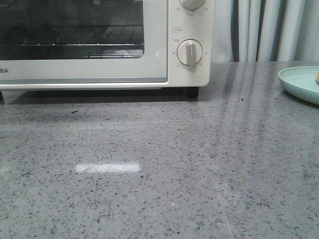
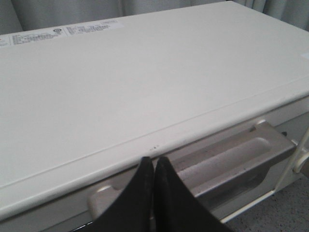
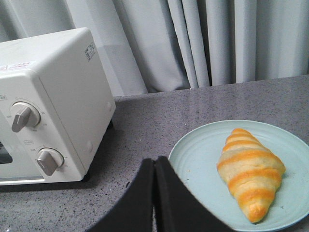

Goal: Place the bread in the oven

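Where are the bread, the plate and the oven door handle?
bread [image 3: 250,178], right wrist view, middle of its banded crust.
plate [image 3: 203,150], right wrist view, bare part beside the bread.
oven door handle [image 2: 231,162], left wrist view, its recessed grip.

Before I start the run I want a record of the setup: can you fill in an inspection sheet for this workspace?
Surface: grey speckled countertop, bare in front of the oven.
Job's things: oven door shut, handle at its top edge; bread lying on a pale green plate, to the right of the oven.
Clutter: nothing seen.
Grippers: left gripper shut, empty, above the door handle; right gripper shut, empty, near the plate's rim.
Cables: nothing seen.
Surroundings: grey curtain behind the counter.
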`<state>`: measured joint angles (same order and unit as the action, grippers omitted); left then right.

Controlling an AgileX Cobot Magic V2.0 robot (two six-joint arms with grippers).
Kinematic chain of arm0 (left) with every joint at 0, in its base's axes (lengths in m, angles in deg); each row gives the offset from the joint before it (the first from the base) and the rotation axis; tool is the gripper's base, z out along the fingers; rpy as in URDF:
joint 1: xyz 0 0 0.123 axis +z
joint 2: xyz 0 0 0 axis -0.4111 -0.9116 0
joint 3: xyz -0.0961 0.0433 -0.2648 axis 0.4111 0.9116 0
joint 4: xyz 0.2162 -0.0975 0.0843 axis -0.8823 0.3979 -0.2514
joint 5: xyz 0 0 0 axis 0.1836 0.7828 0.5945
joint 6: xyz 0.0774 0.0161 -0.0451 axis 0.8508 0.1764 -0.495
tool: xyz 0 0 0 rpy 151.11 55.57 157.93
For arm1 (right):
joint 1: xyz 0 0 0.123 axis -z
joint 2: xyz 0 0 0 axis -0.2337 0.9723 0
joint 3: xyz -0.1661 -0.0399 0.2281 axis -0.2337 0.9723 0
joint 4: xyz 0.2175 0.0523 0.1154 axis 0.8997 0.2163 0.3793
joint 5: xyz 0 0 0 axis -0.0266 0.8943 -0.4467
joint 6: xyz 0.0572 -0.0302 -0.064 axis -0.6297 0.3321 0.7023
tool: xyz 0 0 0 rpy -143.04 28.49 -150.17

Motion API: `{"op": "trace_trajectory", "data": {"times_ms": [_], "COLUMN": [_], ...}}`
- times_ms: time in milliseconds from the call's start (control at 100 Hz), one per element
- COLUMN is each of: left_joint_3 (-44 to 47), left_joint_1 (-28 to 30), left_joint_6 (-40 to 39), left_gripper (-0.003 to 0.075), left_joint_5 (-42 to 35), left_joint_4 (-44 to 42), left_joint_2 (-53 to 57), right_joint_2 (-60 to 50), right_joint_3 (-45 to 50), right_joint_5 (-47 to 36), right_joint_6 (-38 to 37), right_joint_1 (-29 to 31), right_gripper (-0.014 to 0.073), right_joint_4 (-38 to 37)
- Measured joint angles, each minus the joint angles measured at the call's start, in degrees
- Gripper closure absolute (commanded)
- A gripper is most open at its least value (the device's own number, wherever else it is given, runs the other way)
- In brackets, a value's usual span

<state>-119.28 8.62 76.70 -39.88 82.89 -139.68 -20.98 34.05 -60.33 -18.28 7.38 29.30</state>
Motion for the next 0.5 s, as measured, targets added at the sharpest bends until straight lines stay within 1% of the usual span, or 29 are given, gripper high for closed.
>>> {"op": "trace_trajectory", "data": {"times_ms": [400, 500], "left_joint_3": [0.77, 1.04], "left_joint_1": [-0.05, -0.05], "left_joint_6": [0.00, 0.00], "left_gripper": [0.0742, 0.0742], "left_joint_5": [-0.87, 1.39], "left_joint_4": [-1.93, -1.93], "left_joint_2": [-1.29, -0.46], "right_joint_2": [0.00, 0.00], "right_joint_3": [0.00, 0.00], "right_joint_5": [0.99, 1.67], "right_joint_6": [0.00, 0.00], "right_joint_1": [0.00, 0.00], "right_gripper": [0.0662, 0.0662], "right_joint_4": [0.00, 0.00]}}
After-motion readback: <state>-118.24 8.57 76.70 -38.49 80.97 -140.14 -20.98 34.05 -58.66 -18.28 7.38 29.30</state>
